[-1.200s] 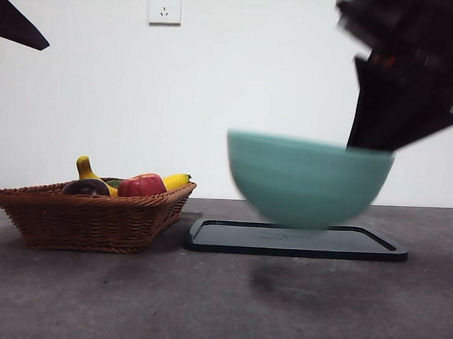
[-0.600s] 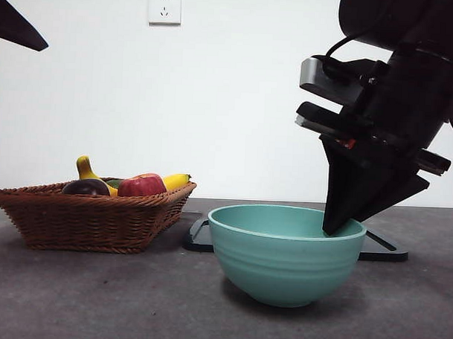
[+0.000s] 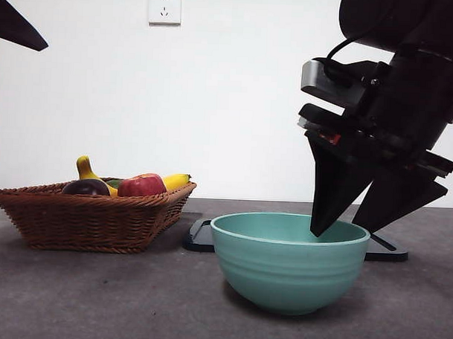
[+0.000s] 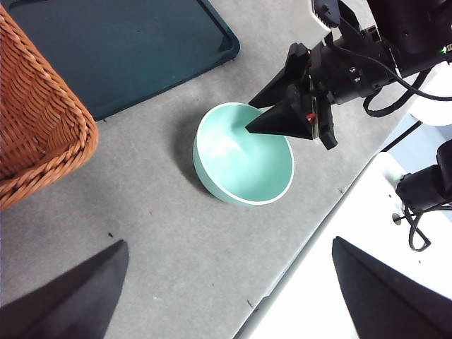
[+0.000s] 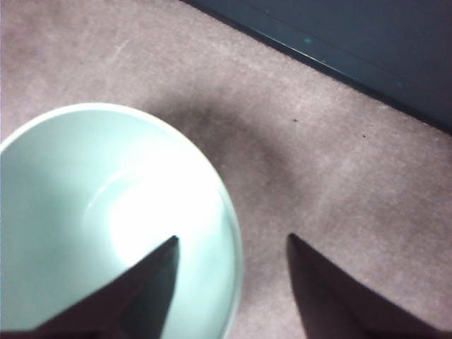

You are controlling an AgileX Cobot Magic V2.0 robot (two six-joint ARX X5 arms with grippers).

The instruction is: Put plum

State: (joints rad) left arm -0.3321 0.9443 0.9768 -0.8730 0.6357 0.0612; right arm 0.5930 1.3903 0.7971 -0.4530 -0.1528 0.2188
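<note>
One teal bowl [image 3: 289, 262] stands on grey table [image 3: 95, 299], white wall [image 3: 237, 88] behind.

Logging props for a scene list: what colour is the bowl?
The bowl is plain pale teal green, clearest in the front view.

The right gripper [image 3: 343, 229] is straddling the teal bowl's [image 3: 288, 272] rim with its jaws apart, 1 jaw inside and 1 outside, blocking that side of the bowl. Beyond it, the dark tray [image 4: 120, 49] is lying bare. Bare table [image 3: 95, 299] is separating the bowl from the wicker basket [image 3: 91, 218].
</note>
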